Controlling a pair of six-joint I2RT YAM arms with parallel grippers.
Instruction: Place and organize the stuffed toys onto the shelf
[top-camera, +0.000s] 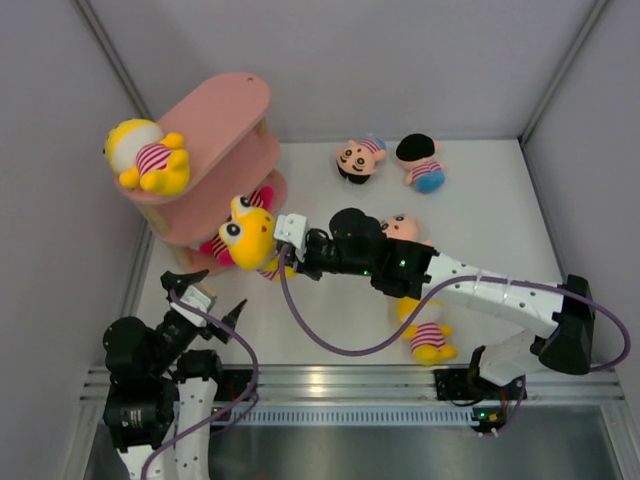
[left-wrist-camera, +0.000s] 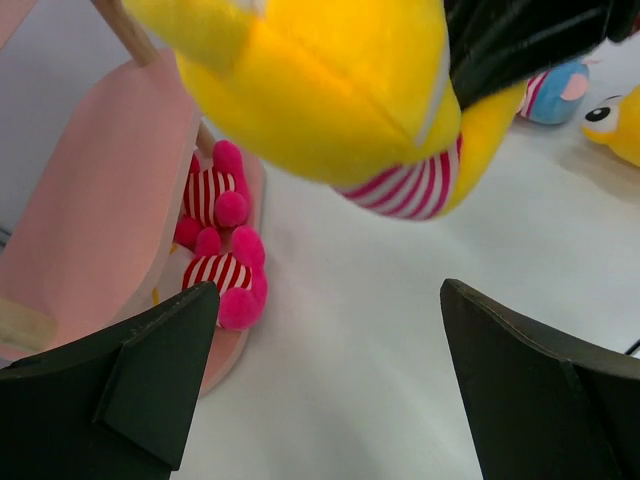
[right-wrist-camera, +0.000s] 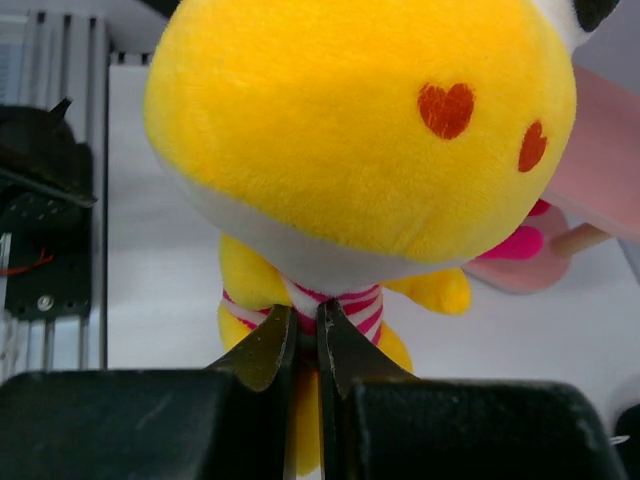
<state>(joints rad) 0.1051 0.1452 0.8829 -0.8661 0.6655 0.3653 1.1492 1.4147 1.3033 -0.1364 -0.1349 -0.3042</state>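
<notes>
Two magenta toys (left-wrist-camera: 222, 275), half-hidden inside the shelf (left-wrist-camera: 110, 200).

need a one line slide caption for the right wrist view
Right gripper shut on the striped shirt of a yellow stuffed toy, with the pink shelf just beyond.

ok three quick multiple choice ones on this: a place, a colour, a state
1. The magenta toys lie on the shelf's: A) bottom board B) top board C) middle board
2. The held toy in the right end effector is: A) pink B) yellow C) blue
3. The left end effector is: A) shut on a toy B) open, empty C) shut, empty
Answers: A, they sit low, under the upper boards; B, its yellow head fills the right wrist view; B, its fingers stand wide apart, nothing between.
</notes>
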